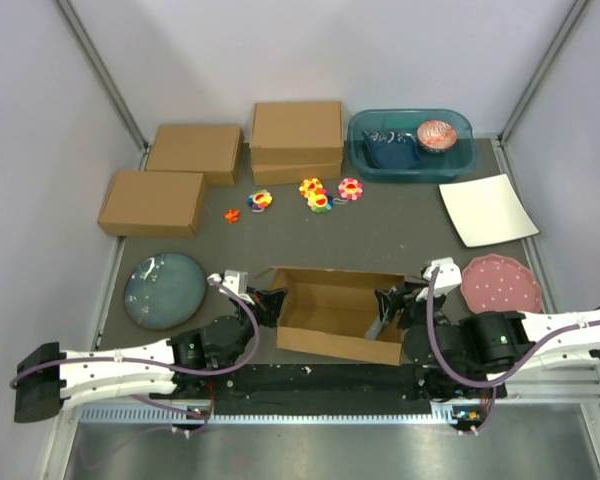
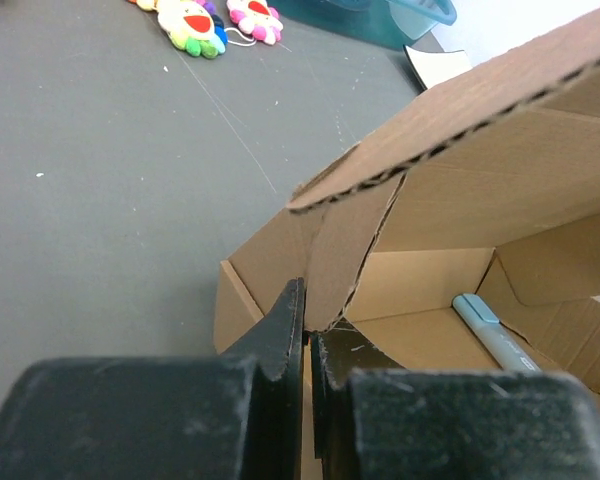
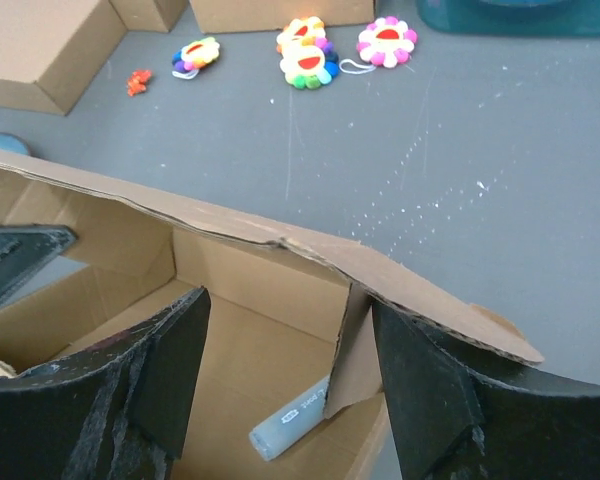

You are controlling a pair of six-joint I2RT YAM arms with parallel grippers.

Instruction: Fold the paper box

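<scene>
Pinching paper box (image 1: 332, 305) flap in left gripper (image 2: 308, 345), with right gripper (image 3: 286, 312) spread wide astride the other end; risks tearing it on a 1-sided pull.

The box (image 1: 335, 318) is matt brown corrugated cardboard, with fluting bare at its cut edges. The table (image 1: 400, 235) is dull grey, scuffed and speckled. The right fingers (image 3: 170, 370) are matt black plastic, scratched pale. From the box, the tub (image 1: 420, 168) at 1 o'clock is translucent teal plastic. The plate (image 1: 165, 290) at 9 o'clock is glossy, glazed blue-grey.
</scene>
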